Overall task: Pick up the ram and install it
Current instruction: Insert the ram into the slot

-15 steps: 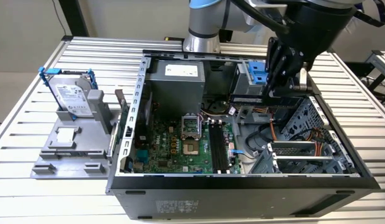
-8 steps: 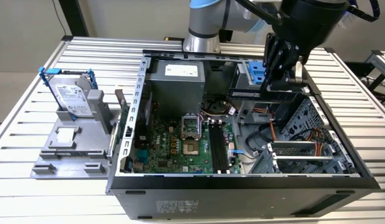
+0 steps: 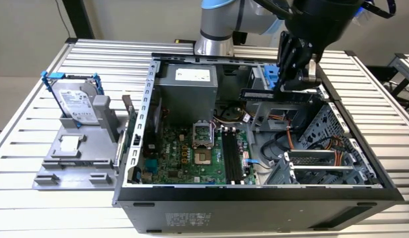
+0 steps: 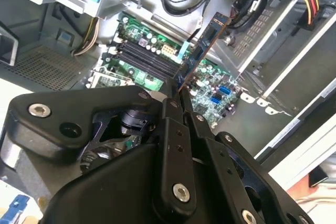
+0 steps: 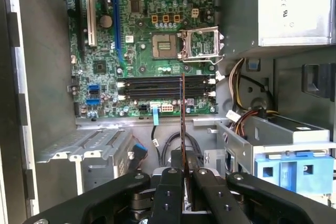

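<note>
While the claw (image 3: pixel 283 88) hangs over the open computer case (image 3: pixel 257 201) in the exterior view, its two fingers are pinched onto the ram (image 3: pixel 261 94) near its middle, and the stick juts out level on both sides of them, above the far part of the case and clear of everything inside. The case lies on its side in the middle of the slatted metal surface (image 3: pixel 52 210). Near the surface's edge on the exterior view's left, a hard drive (image 3: pixel 79 104) in a blue frame stands upright on a grey fixture (image 3: pixel 72 166). Down in the case, the green motherboard (image 3: pixel 184 153) carries the long black memory slots (image 3: pixel 232 157), which sit apart from the held stick. In the second wrist view the claw (image 4: pixel 176 92) grips the ram (image 4: pixel 205 45) near its middle, and the board reaches away from the fingers over the motherboard (image 4: pixel 210 93), with the memory slots (image 4: pixel 142 59) just beside its line. In the first wrist view the claw (image 5: pixel 184 170) is clamped on the ram (image 5: pixel 182 119), which appears edge-on as a thin line crossing the memory slots (image 5: pixel 157 86). The processor socket (image 5: pixel 165 45) lies beyond them, and the grey power supply (image 5: pixel 283 9) stands off to one side.
</note>
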Action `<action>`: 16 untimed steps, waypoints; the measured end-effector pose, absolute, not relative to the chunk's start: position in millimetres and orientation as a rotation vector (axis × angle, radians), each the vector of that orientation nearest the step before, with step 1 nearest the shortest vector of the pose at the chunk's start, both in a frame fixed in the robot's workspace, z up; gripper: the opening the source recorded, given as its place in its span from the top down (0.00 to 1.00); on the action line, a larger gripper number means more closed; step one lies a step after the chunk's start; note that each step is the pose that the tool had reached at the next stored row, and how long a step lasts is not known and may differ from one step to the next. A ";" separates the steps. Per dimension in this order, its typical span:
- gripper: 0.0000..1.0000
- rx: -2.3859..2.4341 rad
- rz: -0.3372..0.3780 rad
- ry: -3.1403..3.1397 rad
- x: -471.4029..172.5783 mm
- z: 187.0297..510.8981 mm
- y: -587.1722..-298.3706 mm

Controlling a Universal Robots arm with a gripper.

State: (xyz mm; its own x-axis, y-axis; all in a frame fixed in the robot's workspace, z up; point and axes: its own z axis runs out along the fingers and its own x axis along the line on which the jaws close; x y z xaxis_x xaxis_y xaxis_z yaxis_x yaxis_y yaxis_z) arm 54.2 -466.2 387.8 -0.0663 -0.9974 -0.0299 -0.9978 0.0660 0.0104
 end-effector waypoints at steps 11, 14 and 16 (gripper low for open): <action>1.00 -2.121 0.043 2.297 51.8 387.7 -458.9; 1.00 -2.121 0.043 2.297 51.8 387.7 -458.8; 1.00 -2.121 0.043 2.297 51.8 387.7 -458.7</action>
State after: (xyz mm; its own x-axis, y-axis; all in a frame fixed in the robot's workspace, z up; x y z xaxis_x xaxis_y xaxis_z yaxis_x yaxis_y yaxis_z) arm 51.8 -458.7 387.7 -0.0794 -0.9964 -0.0295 -0.9968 0.0791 0.0104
